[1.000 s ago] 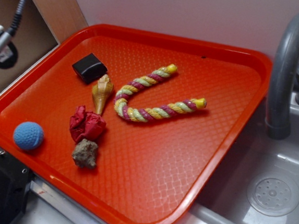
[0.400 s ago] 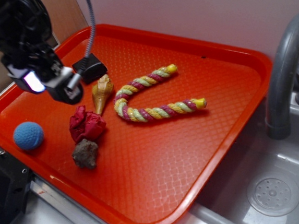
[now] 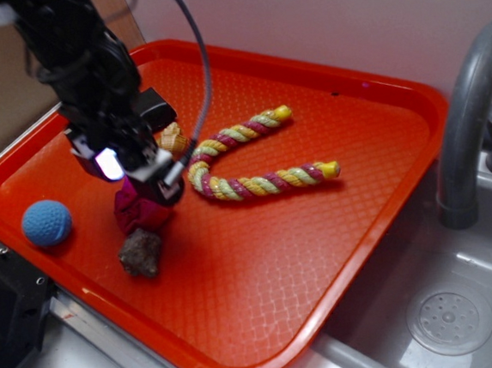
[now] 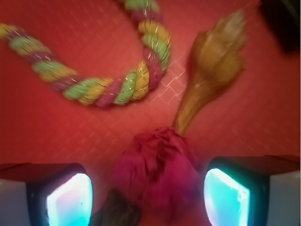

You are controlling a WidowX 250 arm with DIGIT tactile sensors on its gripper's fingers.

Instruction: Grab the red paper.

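Six small things lie on the orange-red tray (image 3: 338, 253), and the robot arm has its end effector (image 3: 137, 172) hanging right over one of them, the red paper (image 3: 141, 212). From the wrist view the red paper (image 4: 157, 172) sits between the two glowing fingers (image 4: 70, 200), which stand wide apart on either side of it with gaps showing, so the end effector is released and holds nothing. The wad rests on the tray near its left front part, with the grey-brown rock (image 3: 140, 252) touching or just beside its near edge; in the wrist view the rock (image 4: 115, 214) peeks out low beside the paper. A tan shell (image 4: 211, 66) points its narrow tip at the paper, almost touching it. Beside the shell curves a braided rope toy (image 3: 253, 162) of yellow, green and pink strands. Off to the left, well apart, sits a blue ball (image 3: 46, 223). A black box (image 3: 155, 106) is partly hidden behind the arm. To the right of the tray a grey faucet (image 3: 468, 113) bends over a sink (image 3: 447, 317).
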